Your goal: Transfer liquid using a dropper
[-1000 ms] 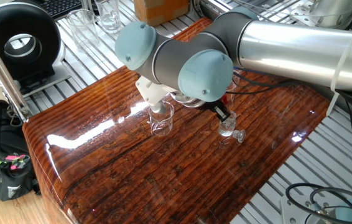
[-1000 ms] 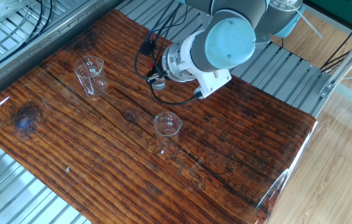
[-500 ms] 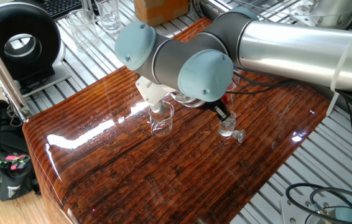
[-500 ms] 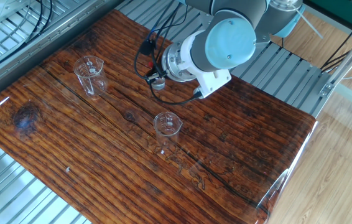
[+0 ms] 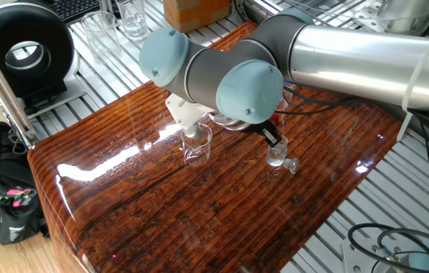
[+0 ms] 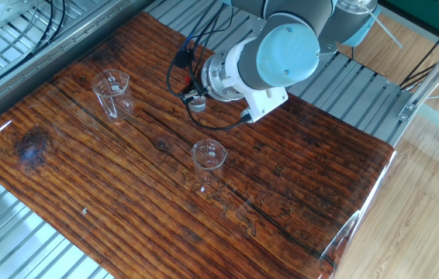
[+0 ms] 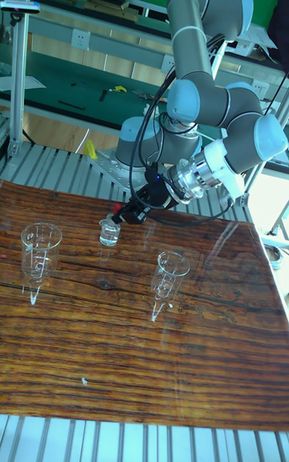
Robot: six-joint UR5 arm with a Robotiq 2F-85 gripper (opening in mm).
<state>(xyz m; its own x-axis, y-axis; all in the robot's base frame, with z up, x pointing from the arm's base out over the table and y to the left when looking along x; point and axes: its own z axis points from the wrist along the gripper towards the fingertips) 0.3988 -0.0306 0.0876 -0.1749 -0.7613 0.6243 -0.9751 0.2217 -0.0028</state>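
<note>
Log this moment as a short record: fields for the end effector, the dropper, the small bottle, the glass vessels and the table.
end effector: low over the small bottle, fingers around a red bulb; grip state unclear
dropper: only the red bulb shows, above the bottle mouth
small bottle: upright on the table, clear
glass vessels: two, upright, one near the left edge in the tall view, one mid-table
table: glossy wood grain
</note>
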